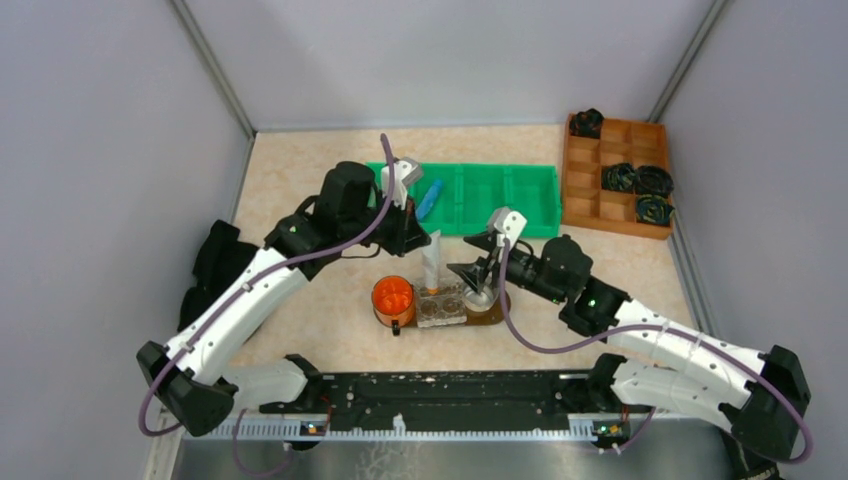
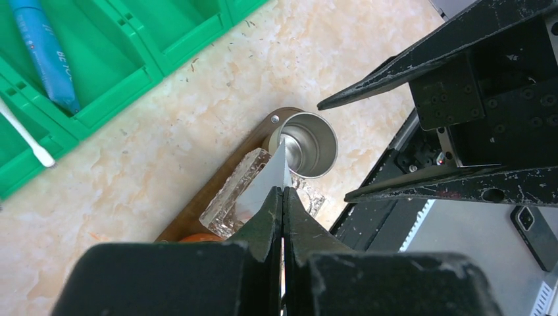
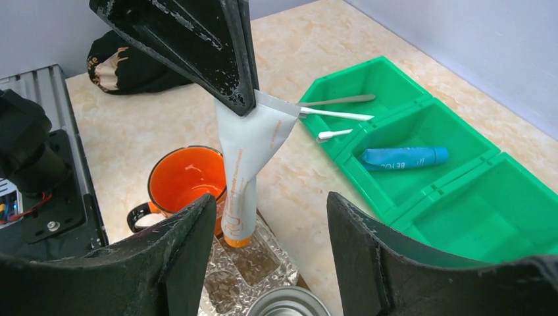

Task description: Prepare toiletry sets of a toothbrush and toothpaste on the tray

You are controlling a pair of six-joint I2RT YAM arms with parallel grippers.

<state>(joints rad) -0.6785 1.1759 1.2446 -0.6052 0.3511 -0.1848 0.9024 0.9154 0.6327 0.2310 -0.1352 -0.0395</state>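
My left gripper [image 1: 428,236] is shut on the flat crimped end of a white toothpaste tube [image 3: 243,164]. The tube hangs upright, its orange cap down in a clear glass dish [image 3: 253,270]. That dish sits on the dark brown tray [image 2: 197,214], between an orange mug [image 1: 393,298] and a metal cup [image 1: 480,297]. My right gripper [image 3: 271,201] is open and empty, low over the dish and metal cup, its fingers short of the tube, to its right and pointing towards it. A blue tube [image 3: 405,157] and slim toothbrushes [image 3: 335,114] lie in the green bin [image 1: 500,195].
An orange-brown compartmented box [image 1: 615,175] with black bundles stands at the back right. The green bin [image 3: 421,197] lies just behind the tray. Grey walls close in the table on three sides. A black object [image 3: 125,62] lies at the far left.
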